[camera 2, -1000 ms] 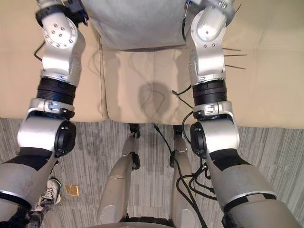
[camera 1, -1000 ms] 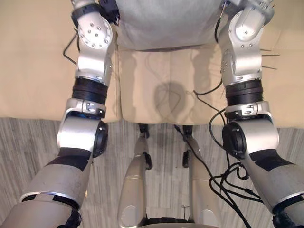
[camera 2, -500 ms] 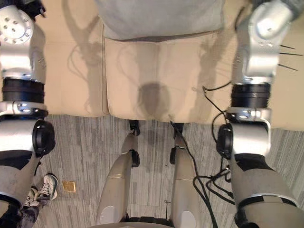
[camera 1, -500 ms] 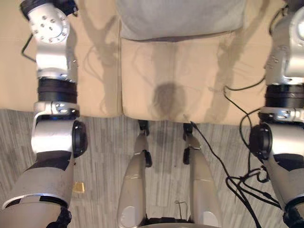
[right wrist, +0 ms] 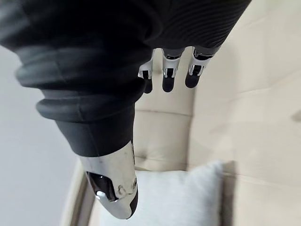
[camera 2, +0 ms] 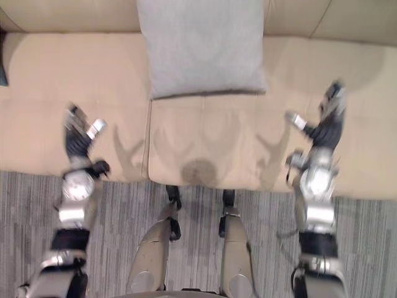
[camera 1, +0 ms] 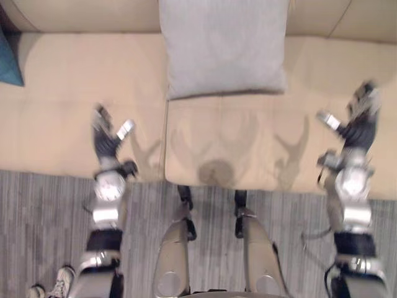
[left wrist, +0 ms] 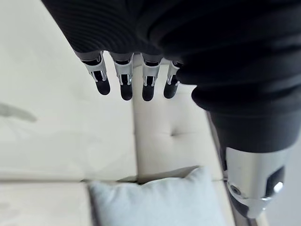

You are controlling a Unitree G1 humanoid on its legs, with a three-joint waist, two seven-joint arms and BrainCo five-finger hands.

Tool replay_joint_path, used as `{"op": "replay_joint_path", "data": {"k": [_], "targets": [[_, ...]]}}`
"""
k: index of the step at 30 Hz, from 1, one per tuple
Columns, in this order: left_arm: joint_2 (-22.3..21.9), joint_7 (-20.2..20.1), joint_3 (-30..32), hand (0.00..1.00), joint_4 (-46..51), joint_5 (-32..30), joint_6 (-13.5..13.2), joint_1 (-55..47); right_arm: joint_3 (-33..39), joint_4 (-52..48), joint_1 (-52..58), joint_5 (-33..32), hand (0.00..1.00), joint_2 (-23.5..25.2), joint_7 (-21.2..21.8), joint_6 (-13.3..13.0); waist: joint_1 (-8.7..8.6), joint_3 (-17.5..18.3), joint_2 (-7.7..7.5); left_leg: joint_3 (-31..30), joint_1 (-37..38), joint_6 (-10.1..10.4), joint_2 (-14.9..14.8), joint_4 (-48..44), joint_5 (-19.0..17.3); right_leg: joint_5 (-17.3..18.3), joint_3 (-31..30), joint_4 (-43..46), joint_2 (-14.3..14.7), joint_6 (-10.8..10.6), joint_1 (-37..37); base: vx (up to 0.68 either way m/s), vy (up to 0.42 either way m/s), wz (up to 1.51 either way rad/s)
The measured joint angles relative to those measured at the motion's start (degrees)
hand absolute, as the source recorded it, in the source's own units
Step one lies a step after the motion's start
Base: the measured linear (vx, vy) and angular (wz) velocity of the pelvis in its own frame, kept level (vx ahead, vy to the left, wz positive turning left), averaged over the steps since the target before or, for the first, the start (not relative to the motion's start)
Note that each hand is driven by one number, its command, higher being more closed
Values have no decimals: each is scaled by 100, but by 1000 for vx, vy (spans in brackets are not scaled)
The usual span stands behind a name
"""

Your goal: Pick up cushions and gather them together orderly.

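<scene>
Left hand [camera 1: 107,139] and right hand [camera 1: 358,127]: fingers [left wrist: 124,80] straight, empty, flanking grey cushion [camera 1: 223,46] on sofa [camera 1: 62,112], well apart. Risk: uneven two-sided squeeze would skew soft cushion.

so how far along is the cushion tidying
Looks done: a grey cushion leans centred against the sofa back. In hand: nothing; the left hand and right hand are open over the seat either side of it. Left: what looks like a teal cushion shows at the sofa's far left end, apart from the grey one, so it likely needs bringing over.
</scene>
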State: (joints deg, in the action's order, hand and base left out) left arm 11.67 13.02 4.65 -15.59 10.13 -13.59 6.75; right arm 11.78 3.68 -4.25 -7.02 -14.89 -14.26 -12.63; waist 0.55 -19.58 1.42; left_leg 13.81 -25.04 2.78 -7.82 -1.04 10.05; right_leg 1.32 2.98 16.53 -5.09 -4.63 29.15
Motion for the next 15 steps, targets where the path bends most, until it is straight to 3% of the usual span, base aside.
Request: {"op": "replay_joint_path", "data": {"k": [3, 6, 11, 15], "targets": [[-128, -406, -166, 0, -227, -432, 10, -1043, -148, 531, 956, 702, 0, 470, 286, 31, -35, 321, -103, 15, 418, 50, -12, 8, -124, 10, 0, -267, 44, 3, -518, 112, -37, -7], [-116, -707, -110, 0, -1036, -825, 77, -1481, -290, 1739, 1308, 1172, 0, 476, 603, 110, -131, 741, -129, 18, 802, 69, 0, 37, -243, 4, -20, -585, 89, -12, -1003, 84, -18, -6], [-67, -1070, 12, 0, -2126, -1233, 185, -1707, -339, 3243, 1405, 1657, 0, 422, 972, 211, -174, 995, -151, 154, 1574, 107, 48, 264, -337, -26, -199, -905, 92, -48, -1668, 42, 24, -18], [-61, -1184, 11, 0, -2405, -1312, 208, -1860, -363, 3570, 1563, 1847, 0, 382, 1134, 303, -203, 1092, -198, 306, 1947, 98, 76, 314, -389, -36, -360, -939, 85, -65, -1940, 14, 24, -23]]}}
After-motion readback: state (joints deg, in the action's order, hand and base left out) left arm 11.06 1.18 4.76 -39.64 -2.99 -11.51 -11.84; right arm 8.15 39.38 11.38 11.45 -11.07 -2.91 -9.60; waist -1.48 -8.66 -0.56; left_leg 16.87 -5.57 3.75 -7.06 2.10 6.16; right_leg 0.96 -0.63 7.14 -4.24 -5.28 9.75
